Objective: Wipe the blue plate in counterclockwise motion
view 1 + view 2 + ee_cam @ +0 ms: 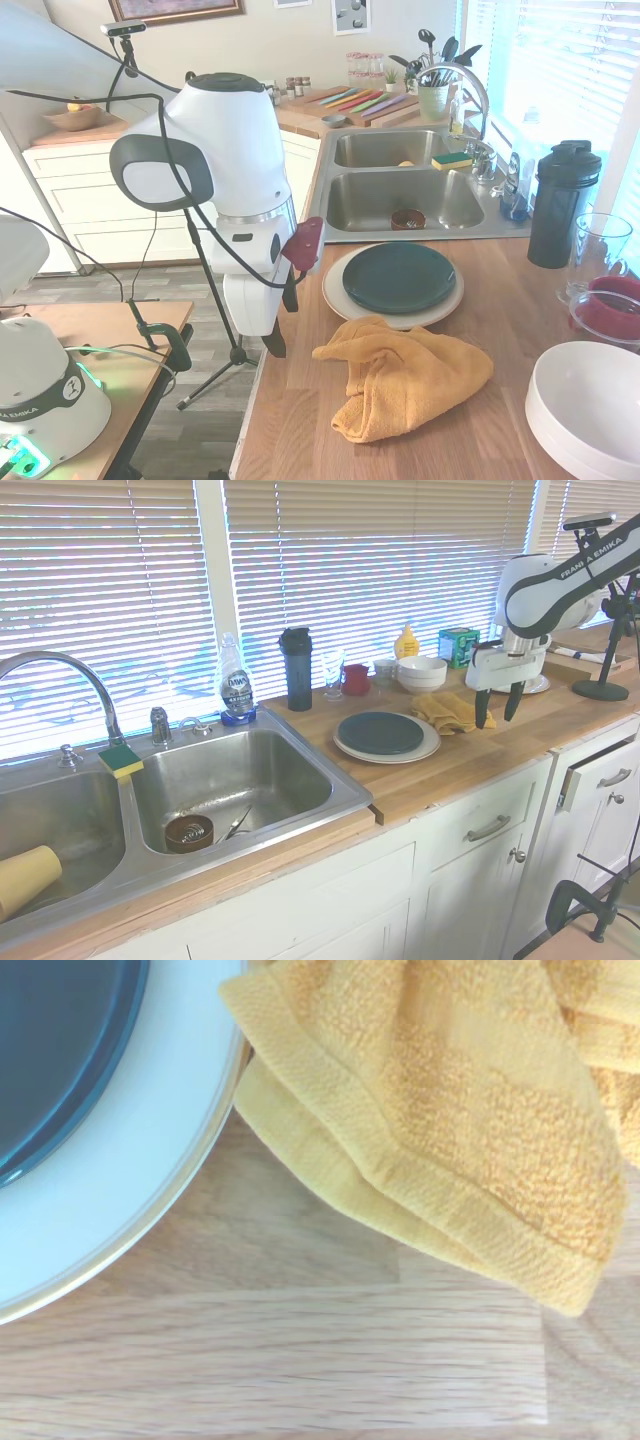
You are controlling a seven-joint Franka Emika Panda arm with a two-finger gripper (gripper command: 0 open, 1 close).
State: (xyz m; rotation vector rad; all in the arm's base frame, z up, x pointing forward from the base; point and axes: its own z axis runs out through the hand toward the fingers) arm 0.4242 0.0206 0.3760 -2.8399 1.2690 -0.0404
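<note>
Towel point(440, 1130) corner fills wrist view, lying on table point(480, 420) just below end effector point(497, 716), whose fingers hang apart, empty. Blue plate point(399, 276) sits beyond it on cream plate point(338, 300), whose rim touches towel edge. Risk: grabbing only a thin corner, so cloth slips mid-wipe, or dragging shifts both plates twd sink point(400, 200).

The round dark teal-blue plate point(398, 276) has a smooth, glossy glazed look, as does the larger cream-white plate point(340, 295) beneath it, while the crumpled mustard-yellow towel point(400, 378) is soft looped terry cloth with a flatter woven hem. The light butcher-block wooden counter point(300, 420) shows fine grain under a smooth, low-sheen finish. The double stainless-steel sink point(250, 780) is brushed metal, and the tall black shaker bottle point(560, 205) looks like matt plastic.
</note>
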